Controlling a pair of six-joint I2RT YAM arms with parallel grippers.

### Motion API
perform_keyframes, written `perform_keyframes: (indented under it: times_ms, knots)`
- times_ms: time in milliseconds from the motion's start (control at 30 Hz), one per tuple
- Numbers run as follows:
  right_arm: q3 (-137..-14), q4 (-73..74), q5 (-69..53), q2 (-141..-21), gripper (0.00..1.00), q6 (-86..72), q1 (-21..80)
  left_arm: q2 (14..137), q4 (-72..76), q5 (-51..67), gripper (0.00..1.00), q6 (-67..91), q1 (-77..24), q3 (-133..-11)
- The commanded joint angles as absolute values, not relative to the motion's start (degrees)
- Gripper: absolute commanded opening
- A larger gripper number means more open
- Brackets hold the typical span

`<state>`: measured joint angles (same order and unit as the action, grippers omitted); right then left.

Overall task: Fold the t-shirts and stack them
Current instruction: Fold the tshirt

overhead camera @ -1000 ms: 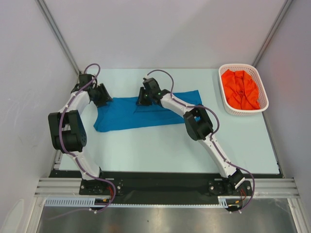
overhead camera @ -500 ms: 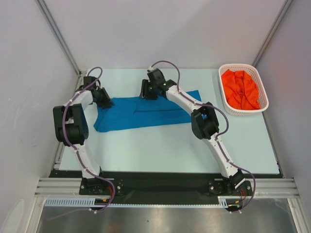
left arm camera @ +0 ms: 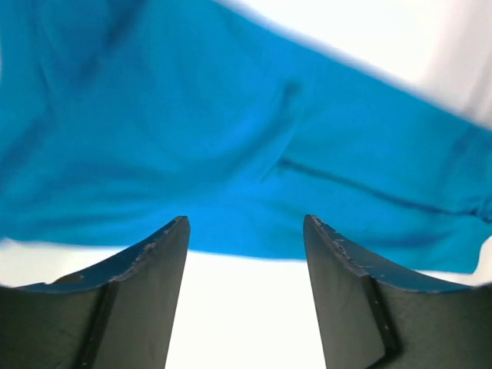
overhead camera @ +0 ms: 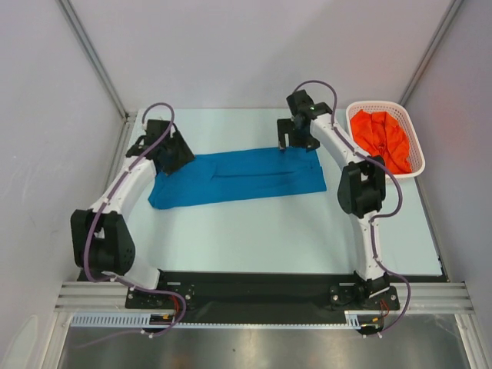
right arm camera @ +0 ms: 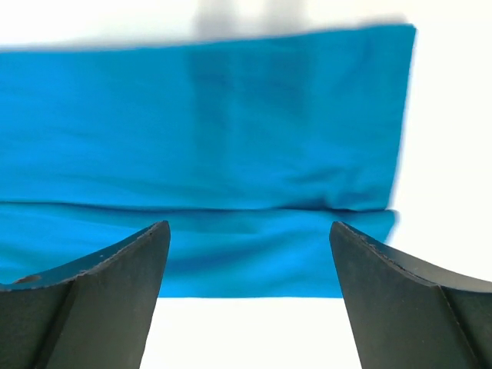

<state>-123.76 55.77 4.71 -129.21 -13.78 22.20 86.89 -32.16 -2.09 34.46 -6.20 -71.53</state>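
Black two-finger left gripper (overhead camera: 177, 156): fingers spread, nothing between them; hovers at the left end of the shirt.

Medium-blue soft cloth t-shirt (overhead camera: 246, 175): already folded into a long band and lying flat on the pale table (overhead camera: 269, 231), toward the far side. Its long axis runs left to right, with the left end slightly nearer. In both wrist views the cloth lies just ahead of the fingertips, ungripped.

Black two-finger right gripper (overhead camera: 297, 144): fingers wide apart and empty, at the band's far right corner.

Each arm is nearer its own end, so a crosswise fold would probably carry one end over the other.

White plastic lattice basket (overhead camera: 374, 103): far right, holding the crumpled orange-red t-shirt (overhead camera: 380, 140), not yet folded.
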Motion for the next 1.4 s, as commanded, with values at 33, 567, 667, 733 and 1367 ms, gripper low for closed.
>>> perform_keyframes:
  times_ms: [33, 567, 667, 733, 1367]
  knots:
    - [-114.5, 50.8, 2.5, -122.4, 0.92, -0.2, 23.4, 92.5, -38.1, -0.4, 0.75, 49.3, -8.1, -67.4]
    - [-95.6, 33.6, -8.3, -114.5, 0.98, 26.4, 29.4, 105.5, -57.6, -3.0, 0.87, 64.1, -9.0, -88.6]
    - [-97.1, 34.4, -11.1, -116.5, 0.97, 26.6, 30.0, 106.9, -58.3, -4.0, 0.86, 64.2, -9.2, -90.1]
    - [-98.6, 35.1, -12.8, -118.2, 0.96, 27.3, 30.1, 107.4, -59.5, -5.6, 0.86, 65.2, -9.2, -89.9]
    - [-101.9, 27.2, -14.3, -119.9, 0.69, 12.3, 30.9, 105.3, -50.1, -14.4, 0.16, 60.5, -10.1, -83.8]
